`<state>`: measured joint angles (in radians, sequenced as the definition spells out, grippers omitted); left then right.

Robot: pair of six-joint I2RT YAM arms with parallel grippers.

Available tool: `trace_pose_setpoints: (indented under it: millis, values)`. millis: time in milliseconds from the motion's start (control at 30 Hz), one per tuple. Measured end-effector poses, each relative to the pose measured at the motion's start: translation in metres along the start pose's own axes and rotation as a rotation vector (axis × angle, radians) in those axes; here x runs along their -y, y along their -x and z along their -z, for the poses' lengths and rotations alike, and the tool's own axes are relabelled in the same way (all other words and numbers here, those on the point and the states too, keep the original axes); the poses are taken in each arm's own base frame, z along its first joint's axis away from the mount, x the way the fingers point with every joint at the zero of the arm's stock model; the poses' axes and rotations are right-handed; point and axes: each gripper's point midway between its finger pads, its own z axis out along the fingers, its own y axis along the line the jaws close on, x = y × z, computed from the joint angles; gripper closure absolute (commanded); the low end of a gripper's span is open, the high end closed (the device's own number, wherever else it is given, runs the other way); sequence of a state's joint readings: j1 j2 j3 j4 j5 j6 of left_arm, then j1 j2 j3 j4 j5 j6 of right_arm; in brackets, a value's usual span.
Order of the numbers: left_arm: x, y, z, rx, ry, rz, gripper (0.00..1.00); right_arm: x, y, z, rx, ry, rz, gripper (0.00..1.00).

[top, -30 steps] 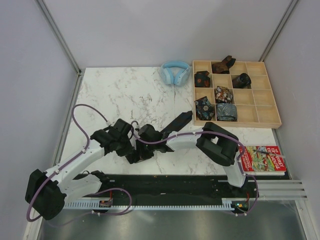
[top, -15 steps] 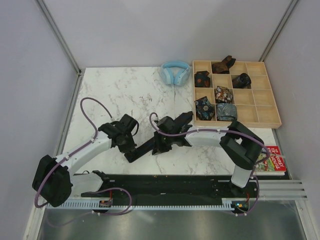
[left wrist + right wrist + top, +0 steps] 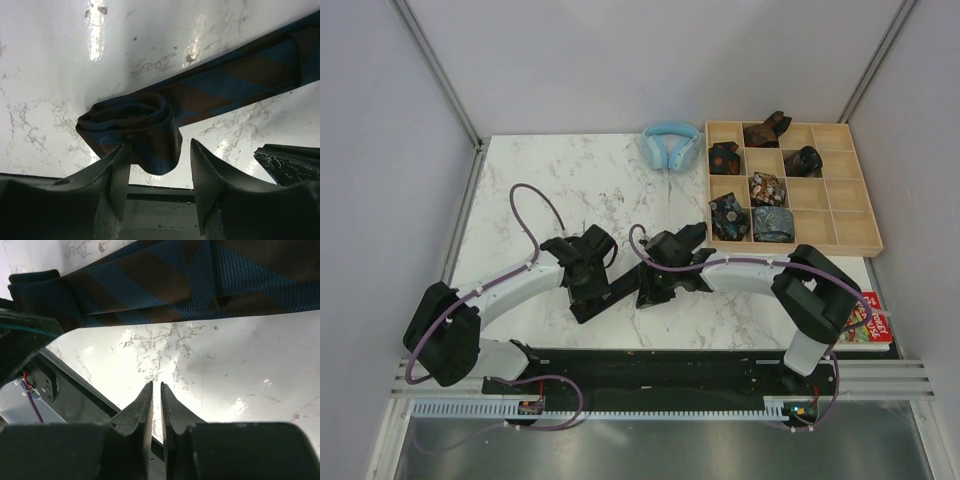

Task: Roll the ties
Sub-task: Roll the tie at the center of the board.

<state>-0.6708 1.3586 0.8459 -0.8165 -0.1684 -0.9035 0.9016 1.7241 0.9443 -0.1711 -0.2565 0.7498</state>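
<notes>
Near edge, right side: a red book (image 3: 865, 318) lies flat beside the base of the right arm.

Centre of the marble table (image 3: 550, 190): 1 striped tie (image 3: 235, 75), blue and brown, lies flat and runs diagonally from near-left to far-right between the 2 arms. Its near end is wound into a loose roll (image 3: 131, 120).

The left gripper (image 3: 160, 146) has its fingers spread apart, and the roll's lower edge sits between the tips. Firm contact cannot be confirmed.

The right gripper (image 3: 155, 385) is low over bare marble just beside the unrolled length. Its fingers are drawn almost together with only a thin slit between them, and they hold nothing.

Far right: a wooden tray (image 3: 850, 190) holds 6 rolled ties (image 3: 767, 187) in separate compartments.

Far edge: light blue headphones (image 3: 670, 145) lie just left of the tray.
</notes>
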Motion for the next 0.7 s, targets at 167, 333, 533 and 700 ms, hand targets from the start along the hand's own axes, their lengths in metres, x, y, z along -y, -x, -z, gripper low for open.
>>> trace_pose_setpoints:
  millis: [167,333,533,700]
  values:
    - [0.012,0.006,0.007,0.026,-0.029,-0.015,0.19,-0.001,0.001,0.006,0.002,-0.003,0.009,0.81]
    - [0.014,0.013,0.022,0.068,-0.067,-0.005,0.01,-0.013,0.012,0.012,0.021,0.016,0.022,0.8]
    - [0.003,0.025,0.064,0.201,-0.16,0.081,0.05,-0.041,0.035,0.022,0.061,0.068,0.041,0.8]
    - [-0.027,0.009,0.07,0.258,-0.202,0.171,0.09,-0.08,0.059,0.028,0.099,0.141,0.072,0.8]
